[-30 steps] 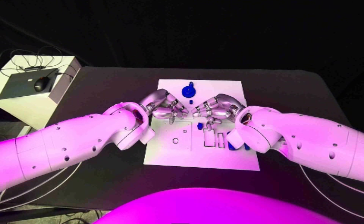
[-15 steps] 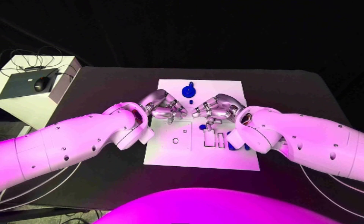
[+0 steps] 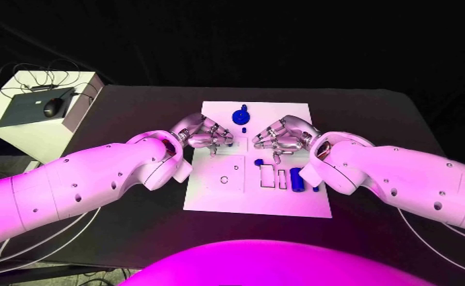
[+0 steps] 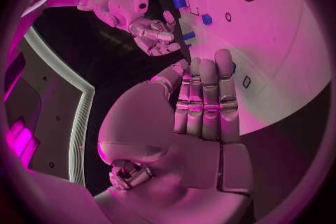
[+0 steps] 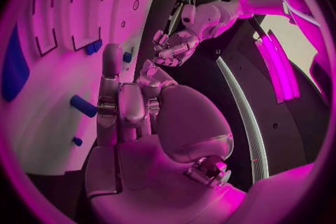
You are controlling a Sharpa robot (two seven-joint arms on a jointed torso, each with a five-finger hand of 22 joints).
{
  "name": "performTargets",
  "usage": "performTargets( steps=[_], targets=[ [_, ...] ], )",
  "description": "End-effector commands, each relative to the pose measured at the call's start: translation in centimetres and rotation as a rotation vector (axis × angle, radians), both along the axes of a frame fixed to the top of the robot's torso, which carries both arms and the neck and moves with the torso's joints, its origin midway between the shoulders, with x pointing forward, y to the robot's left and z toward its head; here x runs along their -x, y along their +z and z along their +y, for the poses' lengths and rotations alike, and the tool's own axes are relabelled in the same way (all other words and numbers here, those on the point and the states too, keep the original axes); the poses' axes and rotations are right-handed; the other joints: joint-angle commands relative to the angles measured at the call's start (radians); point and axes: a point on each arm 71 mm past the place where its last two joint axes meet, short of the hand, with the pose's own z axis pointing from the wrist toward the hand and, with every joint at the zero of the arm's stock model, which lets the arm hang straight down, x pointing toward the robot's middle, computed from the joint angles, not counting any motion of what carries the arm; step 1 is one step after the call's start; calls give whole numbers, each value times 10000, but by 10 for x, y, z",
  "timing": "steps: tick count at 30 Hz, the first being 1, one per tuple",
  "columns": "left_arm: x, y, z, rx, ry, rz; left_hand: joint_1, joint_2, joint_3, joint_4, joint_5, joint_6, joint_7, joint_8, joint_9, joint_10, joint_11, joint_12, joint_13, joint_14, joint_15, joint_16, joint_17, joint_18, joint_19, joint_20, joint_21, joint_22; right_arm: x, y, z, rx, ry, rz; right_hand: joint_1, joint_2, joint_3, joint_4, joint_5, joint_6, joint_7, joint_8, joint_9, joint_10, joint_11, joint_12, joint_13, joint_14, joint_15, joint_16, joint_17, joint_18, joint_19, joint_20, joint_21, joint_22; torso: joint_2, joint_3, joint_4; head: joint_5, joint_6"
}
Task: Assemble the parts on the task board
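- off the table's edge at about 9 o'clock there's a pale box (image 3: 54, 108) with a dark pad, a mouse (image 3: 52, 105) and some cables on it, well away from everything else
- both arms come in low over the black table (image 3: 136, 108) and cover parts of the sides of the task board (image 3: 254, 199), so a bit of its left and right edges is hidden
- task board is a white plate in the middle of the table, long axis running 12 to 6 from the head view, with a few outlined slots and small holes
- parts are small and blue: a rounded piece (image 3: 242, 113) near the board's 12 o'clock end, a tiny one (image 3: 259, 162) mid-board, and an upright-looking one (image 3: 296, 178) at around 4 o'clock beside the slots
- left hand (image 3: 201, 135) sits over the board's 9 o'clock side, fingers straight and pressed together in the wrist view, nothing in it
- right hand (image 3: 282, 137) is over the 3 o'clock side, fingers curled in some, can't tell if it's got anything
- the two hands are near each other but apart
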Motion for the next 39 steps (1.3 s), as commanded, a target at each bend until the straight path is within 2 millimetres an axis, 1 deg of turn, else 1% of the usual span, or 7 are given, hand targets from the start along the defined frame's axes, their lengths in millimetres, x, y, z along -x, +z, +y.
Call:
performTargets(
  steps=[1, 4, 10, 14, 22, 31, 39],
  targets=[
    [-1, 0, 3, 652, 423, 281, 207, 34, -339, 78, -27, -122, -8, -2, -68, -205, 30, 149, -31, -42, 83, -72, -28, 148, 10, 73, -88, -91, 0, 13, 3, 1691, 1381, -1207, -23, -152, -113, 14, 22, -207, 111, -55, -7, 53, 64, 101, 53, 20, 58, 81, 58, 223, 94, 79, 58, 42, -9, -12, 8, -13, 1],
    [-1, 0, 4, 709, 458, 345, 346, 99, -631, 158, -23, -185, 20, 10, -69, -389, 68, 350, -86, -72, 105, -83, -65, 171, 45, 105, -182, -181, -4, 24, 5, 2965, 2194, -1860, 80, -272, -146, -76, 311, -144, 96, -55, -3, 79, 48, 128, 68, 48, 44, 133, 100, 245, 102, 76, 80, 79, -22, -20, 6, -29, 1],
    [0, 0, 4, 821, 405, 408, 478, 151, -823, 217, -15, -192, 18, 21, -69, -539, 81, 561, -188, -104, 117, -110, -127, 184, 62, 131, -281, -260, -12, 35, 16, 5197, 3282, -2964, 220, -302, -81, -177, 99, -11, 57, -67, -17, 140, 22, 166, 103, 88, 26, 220, 187, 263, 90, 70, 114, 161, -16, -28, 18, -31, 1],
    [0, 0, 3, 892, 358, 441, 547, 178, -868, 222, -12, -192, 23, 26, -67, -605, 91, 643, -252, -100, 121, -120, -161, 191, 89, 134, -320, -292, -14, 36, 27, 6031, 3737, -3743, 340, -335, 22, -273, 35, 99, 39, -77, -30, 155, 15, 161, 118, 82, 16, 219, 195, 264, 55, 58, 137, 239, 9, -10, 22, -34, 1],
    [0, 0, 3, 961, 304, 466, 601, 209, -930, 246, -10, -185, 22, 37, -65, -669, 95, 760, -346, -101, 124, -124, -207, 198, 117, 142, -373, -327, -18, 34, 43, 7015, 4177, -4647, 323, -446, 71, -273, -148, 200, -18, -74, -41, 216, -6, 173, 153, 103, -5, 233, 230, 233, 33, 32, 172, 361, 9, -10, 17, -30, 1],
    [1, 1, 3, 1010, 264, 488, 613, 221, -927, 246, -10, -180, 27, 39, -65, -670, 95, 770, -353, -102, 125, -126, -212, 198, 118, 142, -378, -329, -20, 25, 54, 7463, 4601, -4928, 399, -460, 153, -278, -303, 294, -46, -80, -47, 241, -16, 160, 177, 107, -20, 223, 252, 203, 25, 9, 163, 417, 5, -2, 10, -12, 1],
    [1, 1, 3, 1020, 278, 502, 623, 237, -929, 255, -11, -174, 29, 40, -65, -673, 97, 789, -366, -103, 126, -130, -223, 199, 123, 143, -388, -334, -16, 14, 59, 7776, 5079, -4744, 517, -645, 149, -363, -673, 74, -138, -83, -60, 238, -47, 115, 168, 69, -35, 186, 238, 153, -18, -7, 142, 475, 3, -5, 6, -33, 1]
  ],
)
